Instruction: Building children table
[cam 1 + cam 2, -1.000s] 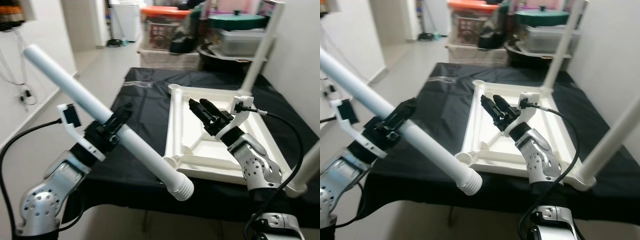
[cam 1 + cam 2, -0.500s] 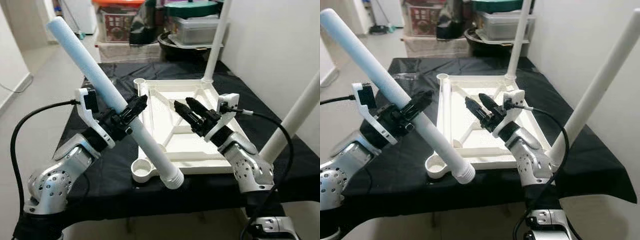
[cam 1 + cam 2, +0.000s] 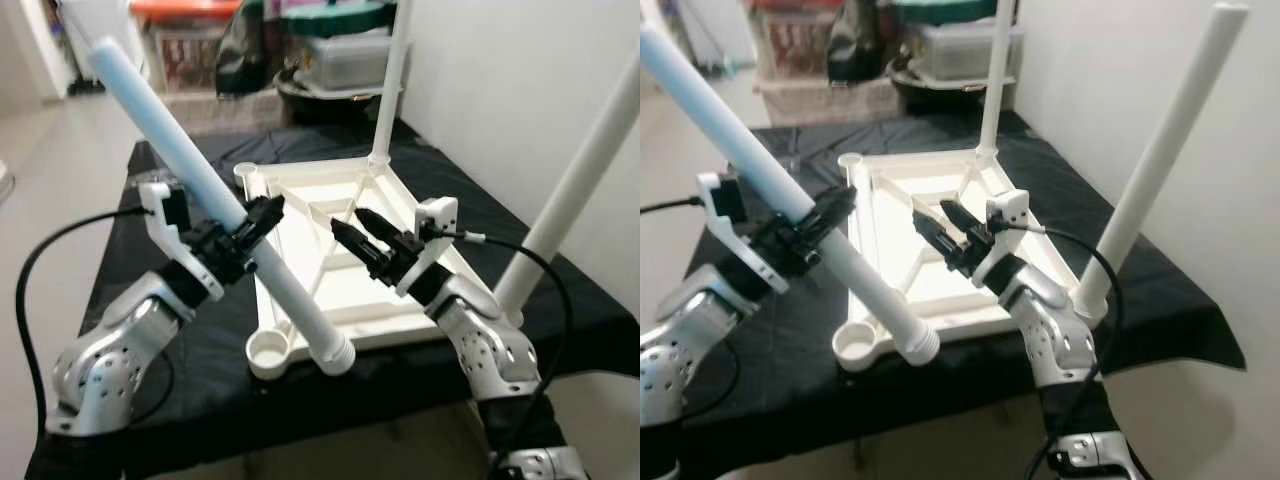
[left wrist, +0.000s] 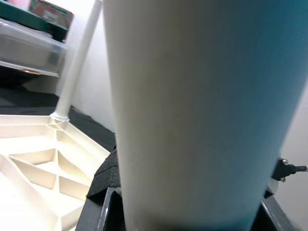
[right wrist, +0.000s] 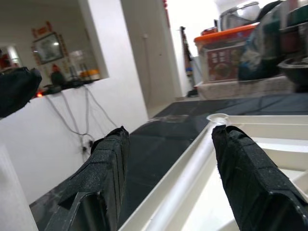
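A white table top [image 3: 310, 171] lies upside down on the black-covered table [image 3: 150, 200]. Two white legs stand in it: one at the far corner [image 3: 392, 80], one at the near right corner [image 3: 575, 185]. My left gripper [image 3: 262, 215] is shut on a third white leg [image 3: 160, 130], held slanted. Its threaded end [image 3: 337, 356] hangs just beside the open near left corner socket [image 3: 268, 352]. My right gripper [image 3: 350, 222] stands open above the middle of the table top, holding nothing. In the right wrist view its fingers [image 5: 96, 183] straddle a loose white leg lying along the table top's left edge.
Storage boxes and bins [image 3: 210, 45] are stacked behind the table. A white wall [image 3: 500, 80] runs close along the table's right side. Light floor [image 3: 40, 150] lies open to the left. Cables [image 3: 40, 290] loop from both wrists.
The camera has swung and the table now sits more centred. The held leg's threaded end has come from off the table's front edge to beside the near left socket. Right gripper stays open.
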